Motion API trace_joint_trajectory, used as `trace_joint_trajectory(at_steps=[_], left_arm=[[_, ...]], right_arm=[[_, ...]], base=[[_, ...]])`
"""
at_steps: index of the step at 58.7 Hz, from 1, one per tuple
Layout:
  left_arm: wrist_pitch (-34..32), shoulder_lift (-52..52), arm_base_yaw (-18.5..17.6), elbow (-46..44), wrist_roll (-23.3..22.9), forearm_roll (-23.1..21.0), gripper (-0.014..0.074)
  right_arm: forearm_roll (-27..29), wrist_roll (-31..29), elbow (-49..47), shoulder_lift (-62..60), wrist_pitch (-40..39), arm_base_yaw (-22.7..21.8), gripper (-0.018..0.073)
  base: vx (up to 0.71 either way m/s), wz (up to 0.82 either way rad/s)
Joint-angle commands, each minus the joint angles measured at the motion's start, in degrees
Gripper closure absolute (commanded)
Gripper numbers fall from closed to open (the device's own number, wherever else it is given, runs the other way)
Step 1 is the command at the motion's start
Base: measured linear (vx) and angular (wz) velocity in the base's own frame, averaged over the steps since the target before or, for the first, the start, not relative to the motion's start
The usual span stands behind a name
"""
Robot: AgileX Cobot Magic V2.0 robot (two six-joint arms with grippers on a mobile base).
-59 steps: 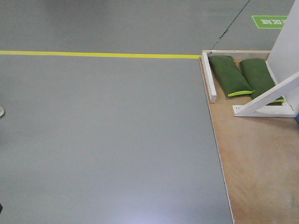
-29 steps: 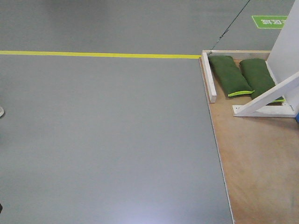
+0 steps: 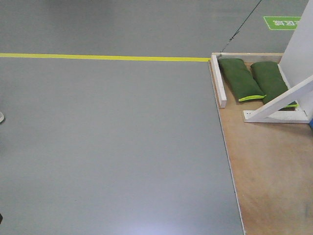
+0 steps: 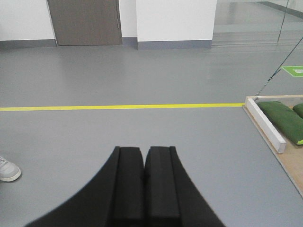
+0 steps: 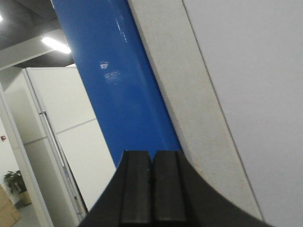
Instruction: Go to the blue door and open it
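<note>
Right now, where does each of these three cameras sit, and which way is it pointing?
Front camera: faces ahead of the robot, angled down at grey floor and a wooden platform; no robot parts show.
Left wrist: behind the left gripper, shut, looking across the floor.
Right wrist: behind the right gripper, shut, tilted up at the blue door.
Front and left wrist share the yellow line and green bags.

I see my left end effector point(image 4: 144, 152) and right end effector point(image 5: 152, 155): matte black, twin flat rectangular slabs, curved flared bases.
</note>
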Motion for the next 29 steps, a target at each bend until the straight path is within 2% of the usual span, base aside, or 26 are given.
trace_joint_trajectory(at_steps=[1, 17, 29], left_arm=[[-4.4, -0.6, -0.3, -1.5, -0.1, -0.3, 0.0524], [-4.4, -0.6, -0.3, -1.5, -0.1, -0.3, 0.0524], [-4.4, -0.6, -0.3, -1.5, -0.1, -0.3, 0.0524]], right_arm=[[1.6, 0.7, -2.1, -5.2, -3.0, 0.1, 0.0547], [5.4, 1.2, -2.1, -8.4, -0.6, 0.0, 0.0547], [5.7, 1.4, -2.1, -12.0, 7.6, 0.1, 0.0547]], base=[[0.0, 0.0], [0.0, 0.0], [0.0, 0.0]])
